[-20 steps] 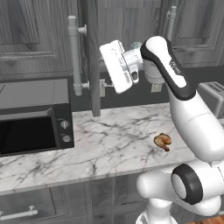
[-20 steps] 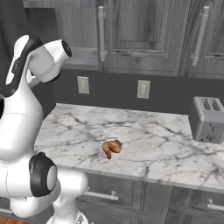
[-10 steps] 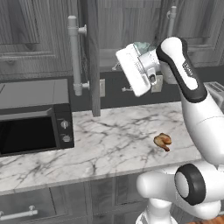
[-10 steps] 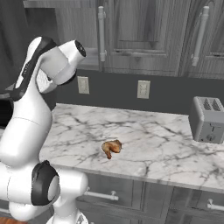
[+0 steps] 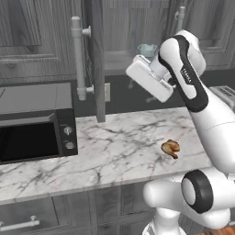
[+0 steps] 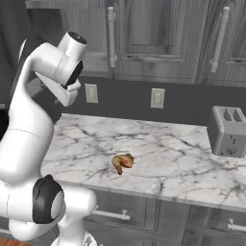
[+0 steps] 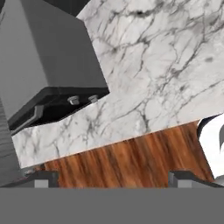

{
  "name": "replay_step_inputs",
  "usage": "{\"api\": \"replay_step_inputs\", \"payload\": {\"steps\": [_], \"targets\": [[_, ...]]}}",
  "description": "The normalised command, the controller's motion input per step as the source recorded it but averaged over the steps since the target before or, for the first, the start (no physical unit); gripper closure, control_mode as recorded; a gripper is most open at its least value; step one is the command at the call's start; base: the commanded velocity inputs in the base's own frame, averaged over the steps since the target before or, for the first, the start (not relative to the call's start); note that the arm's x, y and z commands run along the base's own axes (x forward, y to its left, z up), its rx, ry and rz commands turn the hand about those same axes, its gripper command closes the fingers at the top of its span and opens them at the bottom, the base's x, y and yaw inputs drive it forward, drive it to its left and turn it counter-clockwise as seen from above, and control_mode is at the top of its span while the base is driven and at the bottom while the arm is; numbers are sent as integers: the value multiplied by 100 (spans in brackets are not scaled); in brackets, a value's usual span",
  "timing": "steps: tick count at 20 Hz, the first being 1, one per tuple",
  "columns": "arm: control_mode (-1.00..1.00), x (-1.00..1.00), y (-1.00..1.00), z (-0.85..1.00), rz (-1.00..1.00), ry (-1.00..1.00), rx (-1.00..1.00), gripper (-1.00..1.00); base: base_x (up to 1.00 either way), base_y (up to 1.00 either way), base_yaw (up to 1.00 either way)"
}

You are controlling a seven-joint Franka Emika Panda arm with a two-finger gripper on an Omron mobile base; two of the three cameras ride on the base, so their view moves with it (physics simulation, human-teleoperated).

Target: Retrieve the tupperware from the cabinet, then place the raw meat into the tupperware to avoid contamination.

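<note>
Arm is swinging right vs. a sec ago, gripper (image 7: 112, 177) released, jaws wide, holding nothing. Tupperware (image 5: 147, 49) is sitting on cabinet (image 5: 133, 27) shelf above marble counter (image 5: 119, 147); raw meat (image 5: 170, 148) is lying on counter, right of microwave (image 5: 34, 121).

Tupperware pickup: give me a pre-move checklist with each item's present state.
1. Cabinet door open: ok.
2. Tupperware visible on the shelf inside: ok.
3. Gripper open and empty: ok.
4. Gripper aimed at the tupperware: not ok; the hand view looks down at the microwave and counter.
5. Raw meat lying on the counter, untouched: ok.
6. Path past the door edge: cannot tell.
</note>
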Motion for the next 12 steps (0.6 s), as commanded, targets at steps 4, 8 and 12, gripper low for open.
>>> {"api": "replay_step_inputs", "payload": {"steps": [4,8,12], "targets": [[-100,-19,-36,-36,7,-13,-45,-100,0,0,0],[-100,-17,-35,-12,6,-16,-41,-100,0,0,0],[-100,0,-38,12,4,-23,-31,-100,0,0,0]]}}
